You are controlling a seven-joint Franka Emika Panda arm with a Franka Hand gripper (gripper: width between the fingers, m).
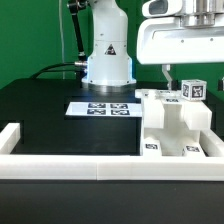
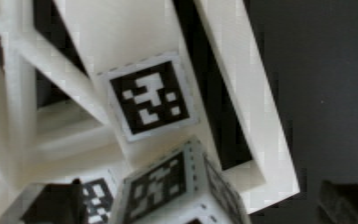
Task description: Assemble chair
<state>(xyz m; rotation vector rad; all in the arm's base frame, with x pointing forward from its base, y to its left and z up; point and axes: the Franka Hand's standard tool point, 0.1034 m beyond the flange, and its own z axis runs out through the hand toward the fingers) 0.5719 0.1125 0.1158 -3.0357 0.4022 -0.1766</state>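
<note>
Nearest you in the exterior view runs the long white border wall [image 1: 70,172], laid across the front of the black tabletop [image 1: 45,125], with a short stretch of it turning back along the exterior view's left. Just behind that wall, toward the exterior view's right, stands the chair [image 1: 172,128]. It is a chunky cluster of white blocky pieces resting on the tabletop, with small black-and-white tags on the faces turned to the wall. A tagged block [image 1: 193,90] sits at its top. You cannot tell from here whether that block is joined to the pieces under it. The arm's white hand hangs directly above the chair, and your jaws stand wide with the tagged block between them. One finger [image 1: 168,72] comes down on the exterior view's left of the tagged block, clear of it, while the other is lost at the picture's edge. Farther back, the marker board [image 1: 100,107] lies flat on the tabletop just in front of the robot base [image 1: 107,55], well to the exterior view's left of the chair. Your wrist view is filled by the chair at close range: slanting white bars and slabs, one large square tag [image 2: 149,95] in sharp view, more tags on neighbouring faces, and the dark tabletop beyond.
</note>
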